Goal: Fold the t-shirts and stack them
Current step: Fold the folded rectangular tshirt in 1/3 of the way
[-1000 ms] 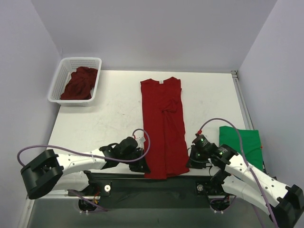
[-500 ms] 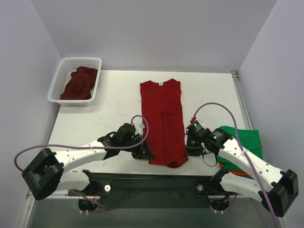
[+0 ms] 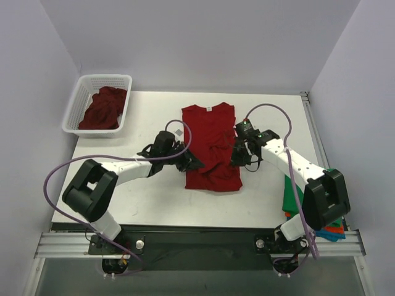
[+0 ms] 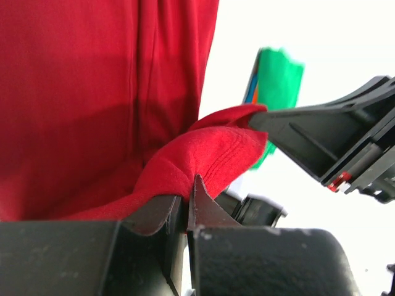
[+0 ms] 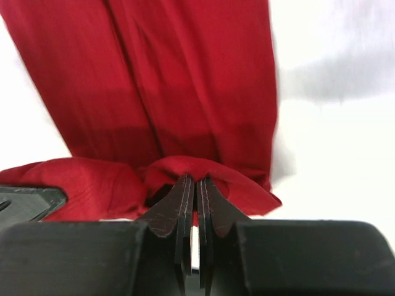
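Now | left hand (image 3: 190,163), right hand (image 3: 236,156) pinch shirt (image 3: 210,126) hem | basket (image 3: 74,106) well apart

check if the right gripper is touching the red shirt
Touching: the right wrist view shows the right gripper shut on a fold of the red shirt.

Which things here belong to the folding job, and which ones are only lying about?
Job: deep red cloth t-shirt, pinched by left claw and right claw; green cloth t-shirt; probably the crumpled dark red cloth in the basket.
Lying about: white plastic lattice basket; white table.
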You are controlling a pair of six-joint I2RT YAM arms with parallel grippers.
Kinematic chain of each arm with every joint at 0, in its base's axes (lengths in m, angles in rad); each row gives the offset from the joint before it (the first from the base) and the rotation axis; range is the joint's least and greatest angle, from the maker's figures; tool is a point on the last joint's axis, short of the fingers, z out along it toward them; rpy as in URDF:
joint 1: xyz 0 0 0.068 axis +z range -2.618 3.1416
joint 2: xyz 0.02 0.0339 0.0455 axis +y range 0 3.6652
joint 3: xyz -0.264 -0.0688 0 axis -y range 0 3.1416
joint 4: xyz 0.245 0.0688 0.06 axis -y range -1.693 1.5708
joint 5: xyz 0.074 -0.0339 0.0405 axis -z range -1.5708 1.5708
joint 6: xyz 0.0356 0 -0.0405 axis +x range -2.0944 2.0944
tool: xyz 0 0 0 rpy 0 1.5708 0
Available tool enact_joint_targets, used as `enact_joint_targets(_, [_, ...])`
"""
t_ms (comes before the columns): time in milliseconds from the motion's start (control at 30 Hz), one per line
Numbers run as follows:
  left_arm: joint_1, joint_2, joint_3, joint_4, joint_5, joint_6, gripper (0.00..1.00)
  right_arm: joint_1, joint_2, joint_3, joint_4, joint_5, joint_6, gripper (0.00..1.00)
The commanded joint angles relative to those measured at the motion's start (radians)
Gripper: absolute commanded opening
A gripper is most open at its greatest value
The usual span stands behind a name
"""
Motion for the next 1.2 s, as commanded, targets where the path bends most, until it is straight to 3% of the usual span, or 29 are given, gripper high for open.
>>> enact_joint_targets(0, [0.049,0.06,0.081,0.136,0.022,-0.034,0.0,-0.044,0.074,0.085,0.036,-0.031,0.0,0.0])
enact_joint_targets(333, [0.14,0.276,0.208,0.218,0.067,-0.094,0.0,-0.138,0.257,0.26,0.056,-0.077,-0.007,0.0])
enact_joint_targets(1167, [0.226,0.474,0.381,0.225,0.108,-0.114,0.0,-0.239,0.54,0.578,0.056,-0.211,-0.016,0.0])
